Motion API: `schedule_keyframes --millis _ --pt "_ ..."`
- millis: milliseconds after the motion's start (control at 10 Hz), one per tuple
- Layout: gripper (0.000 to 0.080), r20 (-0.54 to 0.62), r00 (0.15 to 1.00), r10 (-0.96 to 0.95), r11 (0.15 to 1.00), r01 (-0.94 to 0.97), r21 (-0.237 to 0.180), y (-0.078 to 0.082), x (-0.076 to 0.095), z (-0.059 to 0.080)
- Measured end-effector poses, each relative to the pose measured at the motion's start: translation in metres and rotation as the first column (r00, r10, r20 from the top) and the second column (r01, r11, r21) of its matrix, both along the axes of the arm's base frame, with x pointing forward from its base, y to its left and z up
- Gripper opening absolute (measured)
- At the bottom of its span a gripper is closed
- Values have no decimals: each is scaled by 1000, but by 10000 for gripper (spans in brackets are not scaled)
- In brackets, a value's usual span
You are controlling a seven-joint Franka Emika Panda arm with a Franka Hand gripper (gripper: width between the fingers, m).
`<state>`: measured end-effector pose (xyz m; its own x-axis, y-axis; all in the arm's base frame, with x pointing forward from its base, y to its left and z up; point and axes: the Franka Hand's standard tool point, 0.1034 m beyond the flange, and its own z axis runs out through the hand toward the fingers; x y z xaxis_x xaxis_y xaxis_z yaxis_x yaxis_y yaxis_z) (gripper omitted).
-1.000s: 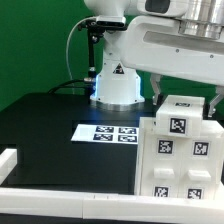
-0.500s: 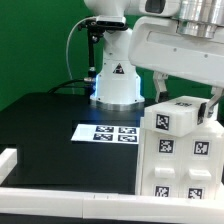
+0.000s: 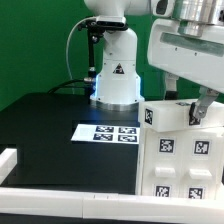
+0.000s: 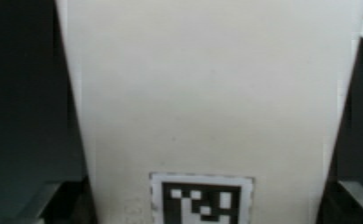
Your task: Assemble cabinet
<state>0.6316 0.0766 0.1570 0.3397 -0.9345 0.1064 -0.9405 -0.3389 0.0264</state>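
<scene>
The cabinet (image 3: pixel 182 160) is a big white box. It stands on the black table (image 3: pixel 50 125) at the exterior view's right, close to the camera. Its front has many square black-and-white tags. A white block (image 3: pixel 172 114) with a tag on its side sits tilted on top of the cabinet.

The arm's white body comes down from above, over the cabinet. The gripper (image 3: pixel 197 112) is just at the top of the cabinet, astride the tilted block. Two grey fingers show there. The fingers are apart, most likely clamped on the block.

The wrist view is filled by a tall white panel (image 4: pixel 204 90), very close up. A tag (image 4: pixel 203 200) sits at one end of it. Dark bits show at the two corners beside the tag, but they are too blurry to name.

The marker board (image 3: pixel 106 132) lies flat on the table, between the robot's base (image 3: pixel 115 85) and the cabinet. A long white rail (image 3: pixel 60 200) runs along the near edge of the table, and a short white piece (image 3: pixel 8 160) stands at the exterior view's left.
</scene>
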Motion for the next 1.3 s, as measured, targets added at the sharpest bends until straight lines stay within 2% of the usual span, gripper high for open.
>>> schedule_keyframes --millis 200,400,700,800,900,1000,1100,1200,1300 --pt "550 9 955 -295 954 294 50 0 -2 0" --pt "550 3 883 -469 881 468 64 1 -4 0" --pt "551 -5 869 -495 867 494 61 1 -5 -1" --pt "746 -6 888 -460 886 459 64 4 -5 2" --pt "746 0 904 -427 901 426 76 7 -4 11" --pt "790 12 915 -403 911 400 98 9 -3 27" --pt "797 25 921 -390 916 384 116 10 -2 42" --pt "797 30 921 -389 916 383 124 11 -2 47" --pt "797 26 921 -388 916 382 118 10 -3 43"
